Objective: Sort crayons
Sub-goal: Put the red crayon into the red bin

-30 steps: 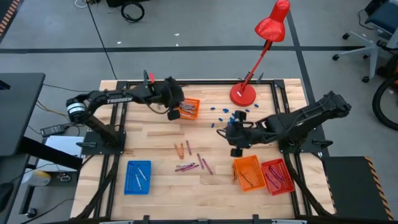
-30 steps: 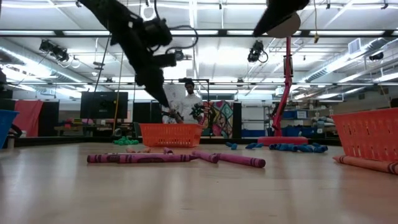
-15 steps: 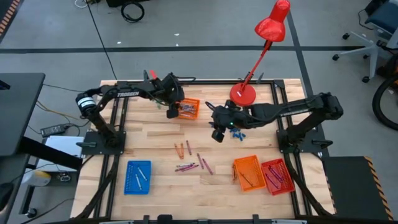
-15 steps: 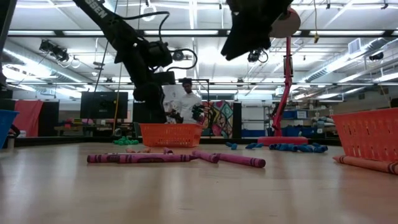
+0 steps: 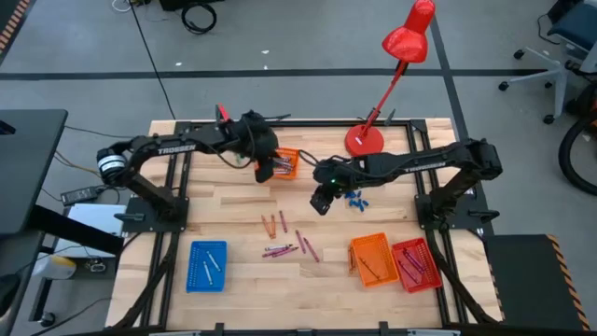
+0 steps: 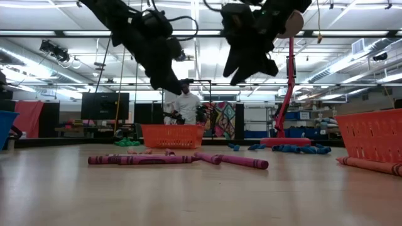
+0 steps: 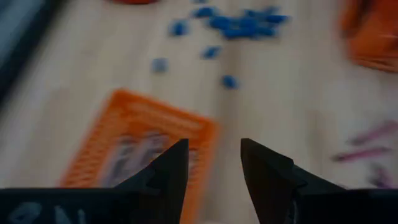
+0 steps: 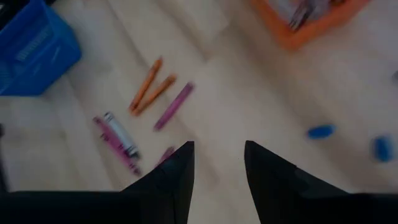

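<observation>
**Both arms up over the back of the table, crayons loose in the middle**

From my seat I have the left gripper (image 5: 264, 169) hanging above the orange tray (image 5: 284, 163) at the back of the wooden table (image 5: 233, 201). Its fingers (image 7: 165, 171) stand parted with nothing between them, and through the left wrist camera I look straight past them onto that tray, which holds a few sticks I can't make out clearly.

The right gripper (image 5: 319, 200) is stretched in from the right side and hovers above bare wood, just beside the scatter of small blue pieces (image 5: 354, 198) in front of the red lamp (image 5: 390, 70). Its fingers (image 8: 180, 171) are also spread apart and empty.

The loose crayons (image 5: 284, 235) lie in the middle of the table, nearer the front edge: two orange ones side by side, a few magenta ones, and a pale one among them. Neither gripper touches them. In the low camera they show as a row of magenta sticks flat on the wood.

At the front left sits a blue tray (image 5: 206, 265) with a couple of pale sticks in it. At the front right an orange basket (image 5: 370, 259) and a red basket (image 5: 415, 264) stand touching, each with a few sticks inside.

Behind the table, a person (image 6: 186, 103) stands in the room.
</observation>
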